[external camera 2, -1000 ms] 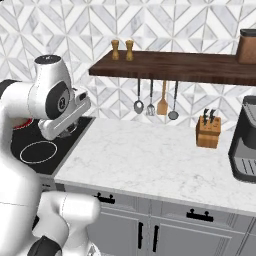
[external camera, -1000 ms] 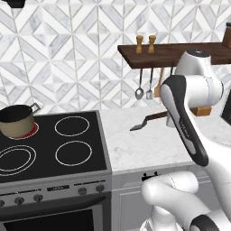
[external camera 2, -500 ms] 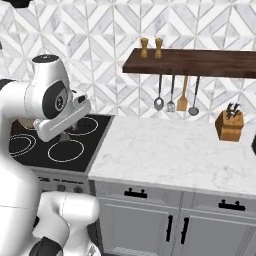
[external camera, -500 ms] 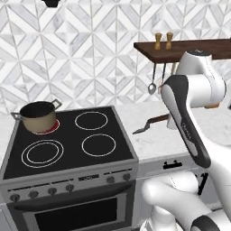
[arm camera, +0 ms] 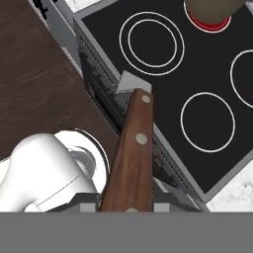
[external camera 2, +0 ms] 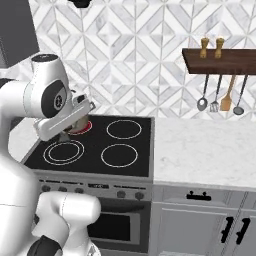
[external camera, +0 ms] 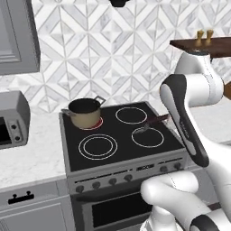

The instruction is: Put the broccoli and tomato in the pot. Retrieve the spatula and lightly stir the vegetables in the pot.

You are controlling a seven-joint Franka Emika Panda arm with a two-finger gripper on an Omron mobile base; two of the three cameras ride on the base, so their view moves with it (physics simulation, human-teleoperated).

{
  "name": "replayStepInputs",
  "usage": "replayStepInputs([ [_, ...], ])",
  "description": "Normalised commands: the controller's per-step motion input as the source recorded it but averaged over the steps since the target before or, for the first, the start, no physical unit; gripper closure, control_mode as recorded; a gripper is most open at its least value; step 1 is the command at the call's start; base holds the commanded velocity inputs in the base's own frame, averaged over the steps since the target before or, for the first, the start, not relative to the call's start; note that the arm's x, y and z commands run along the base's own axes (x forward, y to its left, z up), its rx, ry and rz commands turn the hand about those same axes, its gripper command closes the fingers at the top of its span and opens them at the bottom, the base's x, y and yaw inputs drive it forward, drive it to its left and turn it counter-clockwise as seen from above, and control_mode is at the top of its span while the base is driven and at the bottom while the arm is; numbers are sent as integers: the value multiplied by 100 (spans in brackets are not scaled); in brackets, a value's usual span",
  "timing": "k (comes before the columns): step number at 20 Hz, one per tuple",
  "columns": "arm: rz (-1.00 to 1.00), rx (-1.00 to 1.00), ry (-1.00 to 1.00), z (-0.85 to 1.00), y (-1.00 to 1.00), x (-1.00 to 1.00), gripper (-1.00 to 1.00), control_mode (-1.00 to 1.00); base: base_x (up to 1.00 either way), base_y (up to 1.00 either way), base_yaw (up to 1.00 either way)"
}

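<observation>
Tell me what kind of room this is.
A rendered home kitchen, by the look of it: a black four-ring stove with a pot on its red-glowing back ring, a marble counter, and utensils hanging under a wooden shelf.

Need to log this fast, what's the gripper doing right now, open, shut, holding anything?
Gripper: shut on the spatula, gripping its brown handle, blade pointing out over the stove.

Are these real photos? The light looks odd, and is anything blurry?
Left base view: flat even light, the tan pot with a dark rim has barely any shadow. Hand view: the reddish-brown spatula handle looms large, slightly soft; the black stovetop is crisp, without glare.
</observation>
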Motion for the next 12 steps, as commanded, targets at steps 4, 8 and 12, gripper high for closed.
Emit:
replayStepInputs([
  [4,0,0,0,0,0,0,100,100,14,93,-4],
  [8,0,0,0,0,0,0,100,100,64,39,10],
  [12,0,0,0,0,0,0,100,100,93,1,16],
])
